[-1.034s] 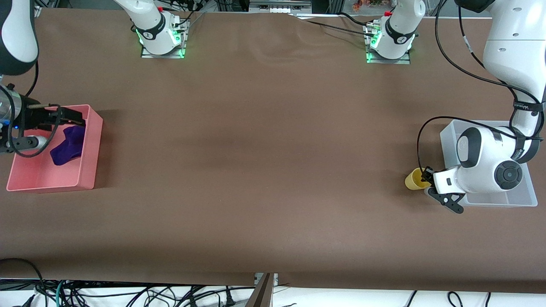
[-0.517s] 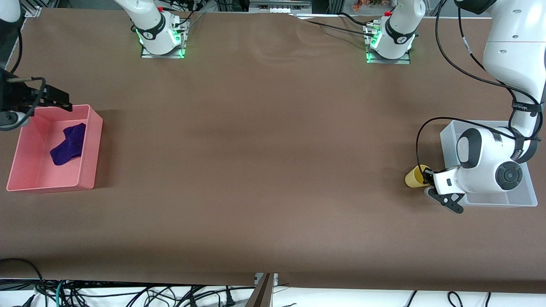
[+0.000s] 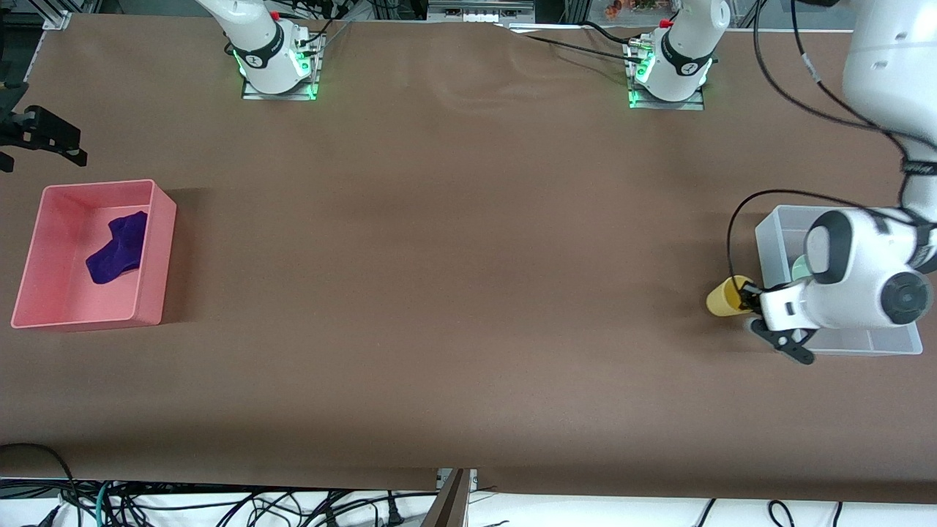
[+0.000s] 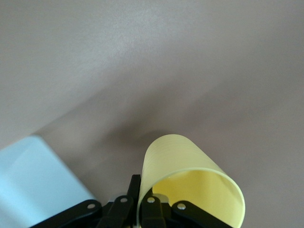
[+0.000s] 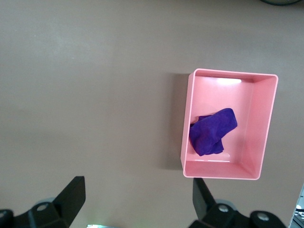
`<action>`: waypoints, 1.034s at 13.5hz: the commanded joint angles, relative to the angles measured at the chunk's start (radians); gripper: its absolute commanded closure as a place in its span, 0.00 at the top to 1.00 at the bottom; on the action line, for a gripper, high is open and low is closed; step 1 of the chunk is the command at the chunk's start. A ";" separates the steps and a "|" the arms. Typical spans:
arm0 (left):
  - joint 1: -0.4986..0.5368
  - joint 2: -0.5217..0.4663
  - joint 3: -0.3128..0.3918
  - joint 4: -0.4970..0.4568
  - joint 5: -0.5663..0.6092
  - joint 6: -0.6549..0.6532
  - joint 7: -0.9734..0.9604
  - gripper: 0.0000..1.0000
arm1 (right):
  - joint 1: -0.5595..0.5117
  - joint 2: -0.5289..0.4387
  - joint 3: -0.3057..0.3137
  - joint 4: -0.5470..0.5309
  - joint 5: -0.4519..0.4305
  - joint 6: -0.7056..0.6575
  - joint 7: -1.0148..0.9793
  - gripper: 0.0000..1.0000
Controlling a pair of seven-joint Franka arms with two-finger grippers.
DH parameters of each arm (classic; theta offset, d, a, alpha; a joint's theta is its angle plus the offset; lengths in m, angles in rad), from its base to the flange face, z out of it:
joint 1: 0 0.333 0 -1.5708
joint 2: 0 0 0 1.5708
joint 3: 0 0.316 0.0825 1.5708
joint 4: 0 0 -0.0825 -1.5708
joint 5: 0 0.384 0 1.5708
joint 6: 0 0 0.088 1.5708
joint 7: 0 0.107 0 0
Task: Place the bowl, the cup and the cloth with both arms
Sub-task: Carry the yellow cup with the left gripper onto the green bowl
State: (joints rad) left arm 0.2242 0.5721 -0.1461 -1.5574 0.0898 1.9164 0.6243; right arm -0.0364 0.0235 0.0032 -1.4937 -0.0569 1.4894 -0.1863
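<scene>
brown table (image 3: 454, 293); left pincer (image 3: 749, 298) grips tilted plain yellow cup (image 3: 725, 297).

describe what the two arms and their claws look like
Both arms are glossy white with black joint bands and black cables looping alongside; green lights glow at their bases. The left claw is black on a white wrist block. The right claw has two flat, wedge-shaped black fingers.

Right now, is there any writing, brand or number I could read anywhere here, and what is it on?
None can be read.
Round marks on the black bands of both arm bases: too small to read.
Yellow cup, held by the left gripper: plain.
Purple cloth, pink bin, clear bin: no labels.
The right gripper waits, open.
</scene>
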 commanded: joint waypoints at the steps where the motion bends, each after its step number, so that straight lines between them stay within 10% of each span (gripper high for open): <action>1: 0.014 -0.122 0.062 -0.010 0.053 -0.089 0.121 0.00 | -0.017 -0.030 0.021 -0.034 -0.014 -0.020 0.019 1.00; 13: 0.176 0.041 0.157 -0.029 0.110 0.113 0.319 0.00 | -0.013 0.003 0.017 -0.008 -0.004 -0.020 0.042 1.00; 14: 0.182 0.041 0.157 -0.036 0.084 0.113 0.333 0.32 | -0.013 0.003 0.017 -0.007 -0.006 -0.017 0.041 1.00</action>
State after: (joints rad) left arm 0.3894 0.6210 0.0183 -1.5857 0.2137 2.0251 0.9149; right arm -0.0383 0.0299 0.0090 -1.5058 -0.0575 1.4726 -0.1523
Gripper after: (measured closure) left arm 0.952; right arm 0.000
